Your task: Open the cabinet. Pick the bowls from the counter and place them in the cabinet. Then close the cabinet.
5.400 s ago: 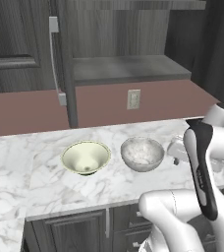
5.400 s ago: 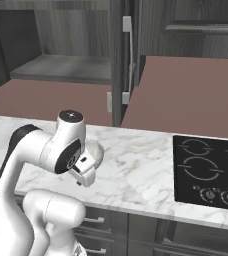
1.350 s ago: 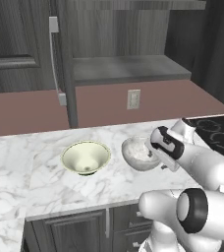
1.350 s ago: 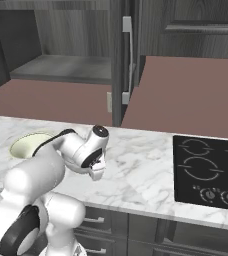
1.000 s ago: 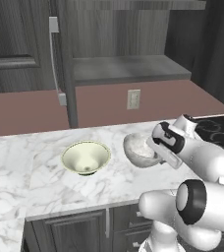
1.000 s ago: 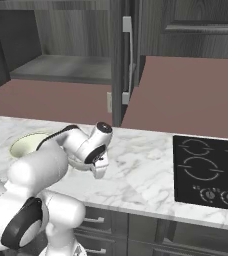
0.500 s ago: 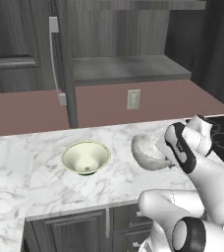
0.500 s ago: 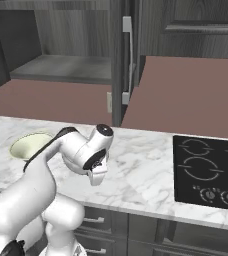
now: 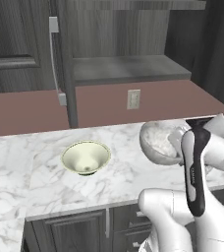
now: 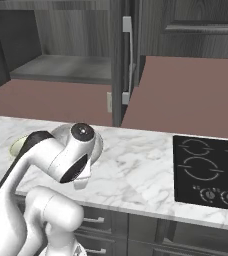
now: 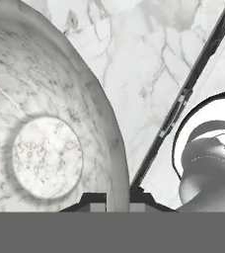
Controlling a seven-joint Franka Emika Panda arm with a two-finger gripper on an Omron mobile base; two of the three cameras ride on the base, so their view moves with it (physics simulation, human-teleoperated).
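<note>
- marbled grey-white bowl (image 9: 158,142): lifted off the counter (image 9: 45,170), tilted with the mouth facing up and toward about 1 o'clock in the left base view; rim pinched at its 3 o'clock edge.
- gripper (image 11: 118,196): jaws drawn narrow, clamped on the bowl's wall; in the hand view the two dark tips sit at 6 o'clock with the thin rim between them.
- pale cream bowl (image 9: 86,158): upright on the counter, at 9 o'clock from the held bowl and well apart from it; not yet handled.
- cabinet (image 9: 128,74): door already swung open, edge-on with its silver bar handle (image 9: 55,59); bare shelf at about 11 o'clock above the held bowl.
- step in hand, as judged: carry the marbled bowl up and onto the shelf.
- handling advice: the grip is on a thin rim only, so the bowl may swing or slip; move slowly and avoid sharp wrist turns.
- handling advice: rise well above the shelf lip before moving inward, and keep away from the open door edge at 10 o'clock.
- handling advice: level the bowl foot-down before release, and set it to one side so room remains for the cream bowl.
- risk: releasing while tilted could let it roll off the shelf.
</note>
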